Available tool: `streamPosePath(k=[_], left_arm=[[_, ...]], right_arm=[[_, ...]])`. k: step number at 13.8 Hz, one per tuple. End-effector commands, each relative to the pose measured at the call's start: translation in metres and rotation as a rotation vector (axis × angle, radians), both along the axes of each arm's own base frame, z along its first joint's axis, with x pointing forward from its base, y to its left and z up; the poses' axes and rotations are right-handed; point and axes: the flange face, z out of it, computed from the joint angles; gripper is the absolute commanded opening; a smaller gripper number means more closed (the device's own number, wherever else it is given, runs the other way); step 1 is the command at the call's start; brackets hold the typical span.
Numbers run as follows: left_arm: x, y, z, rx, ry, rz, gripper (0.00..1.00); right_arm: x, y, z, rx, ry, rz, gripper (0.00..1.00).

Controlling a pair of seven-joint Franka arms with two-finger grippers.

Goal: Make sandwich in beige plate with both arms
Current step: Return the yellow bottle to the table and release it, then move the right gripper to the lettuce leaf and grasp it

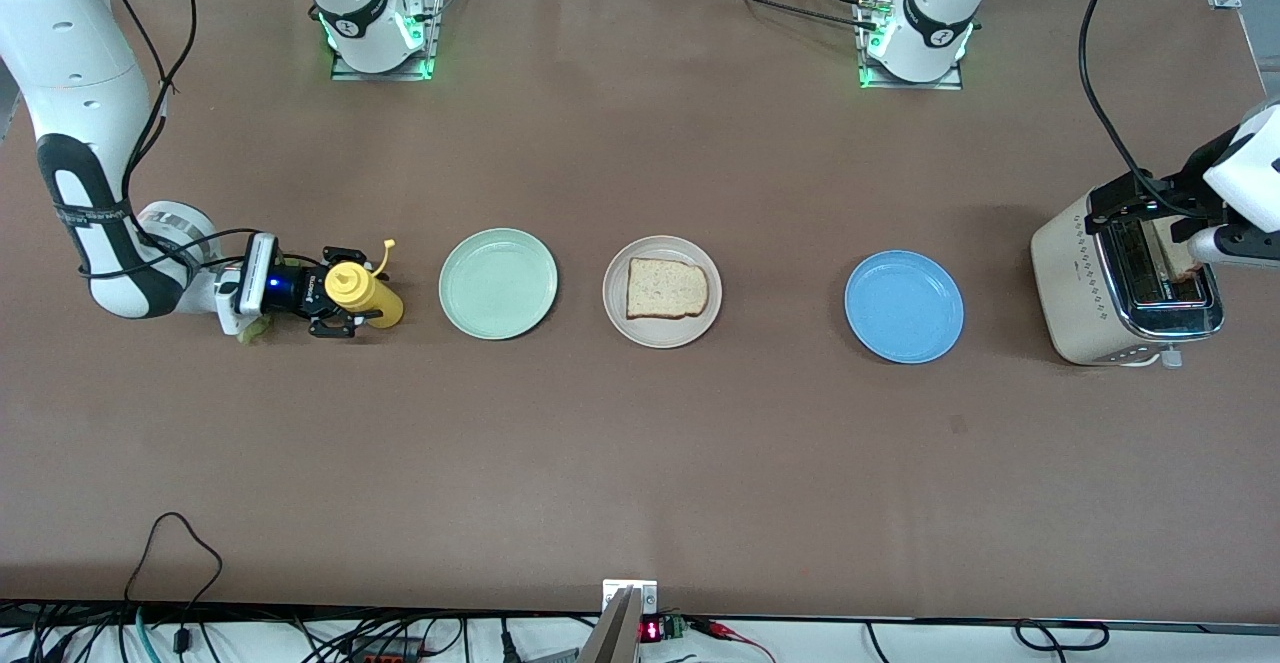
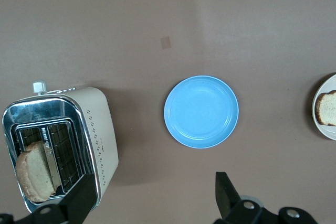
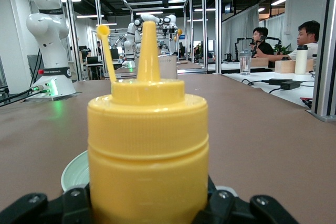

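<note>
Right gripper [image 1: 345, 305] opening around yellow sauce bottle [image 1: 365, 293] by the mint plate [image 1: 498, 282]; left gripper [image 2: 152, 203] spread wide over toaster [image 1: 1125, 278]; one bread slice [image 1: 667, 288] on beige plate [image 1: 662, 328].

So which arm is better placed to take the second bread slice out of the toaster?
The left arm, I think. Its left gripper hangs open over the toaster, where the bread slice stands in a slot. The right gripper is at the other end, around the yellow bottle.

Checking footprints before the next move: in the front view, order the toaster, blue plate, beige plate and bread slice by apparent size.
1. Toaster
2. Blue plate and beige plate: nearly alike, blue perhaps marginally wider, so unranked.
3. Bread slice, well inside the beige plate's rim.
</note>
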Motion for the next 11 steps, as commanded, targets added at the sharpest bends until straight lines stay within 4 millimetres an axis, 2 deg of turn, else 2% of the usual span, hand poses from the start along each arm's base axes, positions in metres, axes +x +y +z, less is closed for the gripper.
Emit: streamPosePath(k=[1,5,8,10,11], left_arm=[[0.005,0.002,0.004,-0.016,0.004,-0.001,1.0],[0.005,0.002,0.004,-0.016,0.004,-0.001,1.0],[0.005,0.002,0.004,-0.016,0.004,-0.001,1.0],[0.005,0.002,0.004,-0.016,0.004,-0.001,1.0],[0.005,0.002,0.003,-0.016,0.005,-0.001,1.0]], right_arm=[[0.002,-0.018,0.005,0.032,0.04,-0.029,1.0],[-0.008,-0.051,0.004,0.001,0.086,-0.031,1.0],[-0.019,-0.088,0.014,-0.062,0.177,-0.026,1.0],[-0.018,-0.113,0.037,-0.147,0.245,-0.043,1.0],[-0.012,-0.125,0.054,-0.204,0.28,-0.061,1.0]])
